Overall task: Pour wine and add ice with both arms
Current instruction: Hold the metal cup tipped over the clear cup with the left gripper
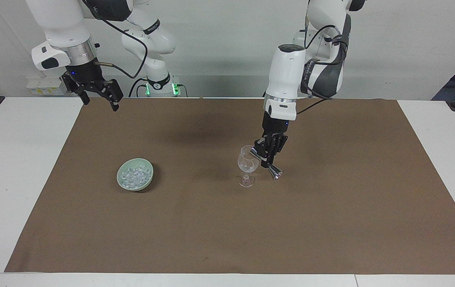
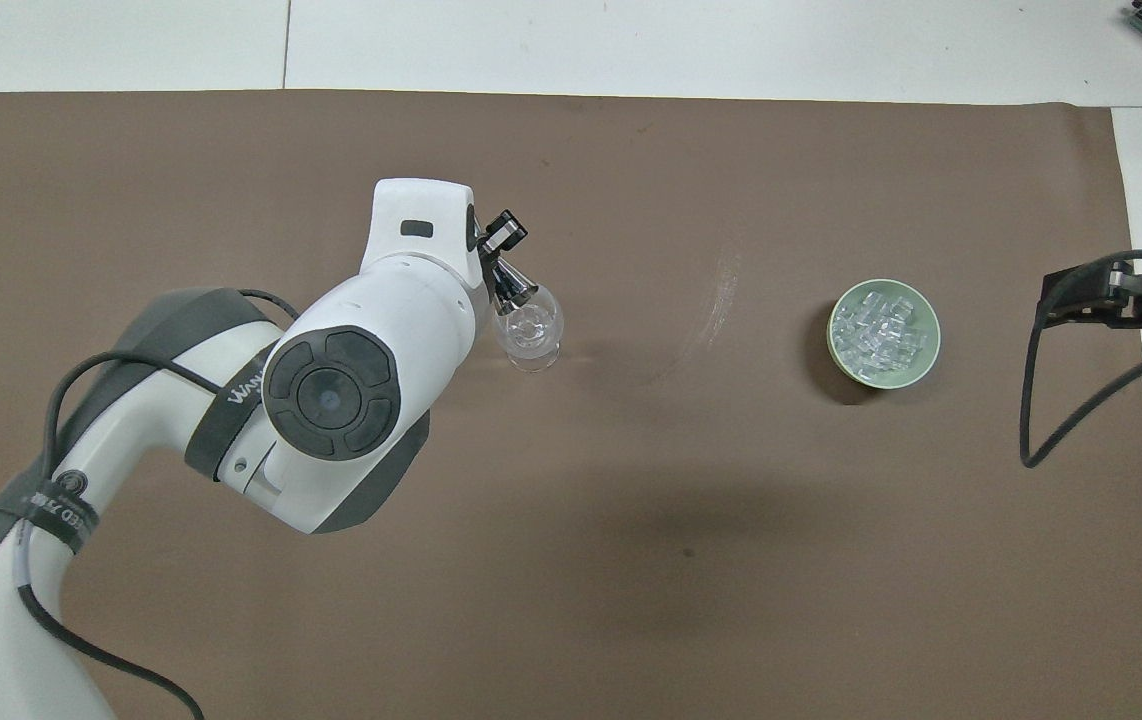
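Note:
A clear stemmed glass (image 1: 247, 163) (image 2: 529, 335) stands upright mid-mat. My left gripper (image 1: 268, 157) (image 2: 487, 268) is shut on a small silver double-ended measuring cup (image 1: 274, 170) (image 2: 505, 240). The cup is tilted, its lower mouth at the glass rim. No wine shows as a coloured liquid, and I cannot tell what is in the glass. The ice (image 1: 134, 176) (image 2: 879, 328) is heaped in a pale green bowl (image 1: 148, 167) (image 2: 923, 352) toward the right arm's end. My right gripper (image 1: 101, 101) (image 2: 1071, 300) hangs open and waits over the mat's edge near its base.
A brown mat (image 1: 331, 223) (image 2: 631, 560) covers the middle of the white table (image 1: 16, 167). A black cable (image 2: 1031, 420) loops down from the right wrist. A faint curved scuff (image 2: 721, 300) marks the mat between glass and bowl.

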{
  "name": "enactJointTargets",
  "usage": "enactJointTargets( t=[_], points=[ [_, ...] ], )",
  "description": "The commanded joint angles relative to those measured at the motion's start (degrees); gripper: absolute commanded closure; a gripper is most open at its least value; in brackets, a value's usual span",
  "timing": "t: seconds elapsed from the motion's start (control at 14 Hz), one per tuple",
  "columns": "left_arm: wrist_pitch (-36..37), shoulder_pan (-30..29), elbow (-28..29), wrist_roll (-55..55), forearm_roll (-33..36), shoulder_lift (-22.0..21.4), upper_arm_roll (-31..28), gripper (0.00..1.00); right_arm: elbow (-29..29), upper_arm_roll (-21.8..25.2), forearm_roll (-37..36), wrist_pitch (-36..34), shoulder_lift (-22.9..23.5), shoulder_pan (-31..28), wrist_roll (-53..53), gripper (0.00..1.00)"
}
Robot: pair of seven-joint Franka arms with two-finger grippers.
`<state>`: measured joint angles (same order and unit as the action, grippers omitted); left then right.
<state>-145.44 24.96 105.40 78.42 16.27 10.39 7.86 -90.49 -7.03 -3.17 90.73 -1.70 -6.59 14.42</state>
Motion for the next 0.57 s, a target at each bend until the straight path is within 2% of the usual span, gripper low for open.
enactJointTargets(
  t=[0.0, 0.5],
  points=[
    [-0.2, 1.5, -0.8, 1.8, 2.6, 0.4, -1.2, 1.0, -1.4, -0.4, 0.8, 1.4, -0.9, -1.0, -1.9, 0.0],
    [0.3, 2.2, -0.7, 3.1, 4.3, 0.3, -1.3, 1.0, -1.4, -0.4, 0.8, 1.4, -0.9, -1.0, -1.9, 0.0]
  ],
)
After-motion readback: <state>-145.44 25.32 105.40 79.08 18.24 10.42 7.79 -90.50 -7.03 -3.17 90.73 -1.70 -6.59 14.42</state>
